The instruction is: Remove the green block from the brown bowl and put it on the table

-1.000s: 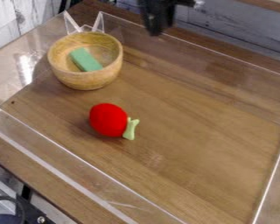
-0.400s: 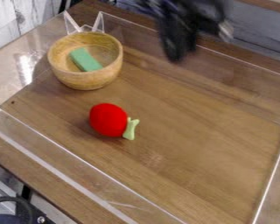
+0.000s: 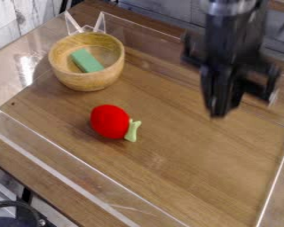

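**Block in bowl, arm off to the right**

The green block (image 3: 86,61) lies inside the bowl (image 3: 86,63), flat on the bottom, its long axis running diagonally from upper left to lower right in the picture. Nothing else shows in the bowl.

The arm comes in from the top edge on the right side and points almost straight down. Its end effector (image 3: 219,108) is a dark, motion-blurred shape hanging over the right part of the tabletop (image 3: 192,168), well apart from the bowl. The blur hides the fingers, but they are apart, and nothing shows between them.

The bowl sits at the far left of the tabletop, near the clear plastic wall (image 3: 32,49). A red ball (image 3: 107,121) rests near the middle, closer to the camera than the bowl, with a pale green stub (image 3: 134,131) sticking out of its right side and touching the wood.
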`<state>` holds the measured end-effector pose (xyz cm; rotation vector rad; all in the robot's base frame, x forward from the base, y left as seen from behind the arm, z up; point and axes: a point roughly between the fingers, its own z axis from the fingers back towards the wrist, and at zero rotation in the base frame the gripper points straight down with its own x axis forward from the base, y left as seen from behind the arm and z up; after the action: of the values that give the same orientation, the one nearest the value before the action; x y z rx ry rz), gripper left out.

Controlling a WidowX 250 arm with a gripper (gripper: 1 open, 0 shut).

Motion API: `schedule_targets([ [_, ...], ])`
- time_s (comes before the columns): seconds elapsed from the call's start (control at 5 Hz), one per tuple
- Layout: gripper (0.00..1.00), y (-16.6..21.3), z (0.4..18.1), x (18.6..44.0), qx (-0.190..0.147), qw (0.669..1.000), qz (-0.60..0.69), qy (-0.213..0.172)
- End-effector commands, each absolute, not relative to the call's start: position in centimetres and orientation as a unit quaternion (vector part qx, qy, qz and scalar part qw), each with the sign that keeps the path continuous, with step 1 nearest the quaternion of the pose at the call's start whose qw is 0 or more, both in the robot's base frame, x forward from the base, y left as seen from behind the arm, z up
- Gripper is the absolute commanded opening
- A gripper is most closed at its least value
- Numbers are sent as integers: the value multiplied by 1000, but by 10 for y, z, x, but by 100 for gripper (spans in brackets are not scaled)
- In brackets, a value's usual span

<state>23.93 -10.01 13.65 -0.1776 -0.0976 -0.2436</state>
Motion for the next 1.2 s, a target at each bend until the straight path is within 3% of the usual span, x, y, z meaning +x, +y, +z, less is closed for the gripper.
schedule_targets([
  [0.0,0,-96,121,243,-89,990,-85,-69],
  [0.6,0,-64,98,270,-77,990,-93,-72],
  [0.8,100,-67,98,271,-75,993,-77,-56],
  [1.0,100,-65,116,269,-72,994,-74,-46],
])
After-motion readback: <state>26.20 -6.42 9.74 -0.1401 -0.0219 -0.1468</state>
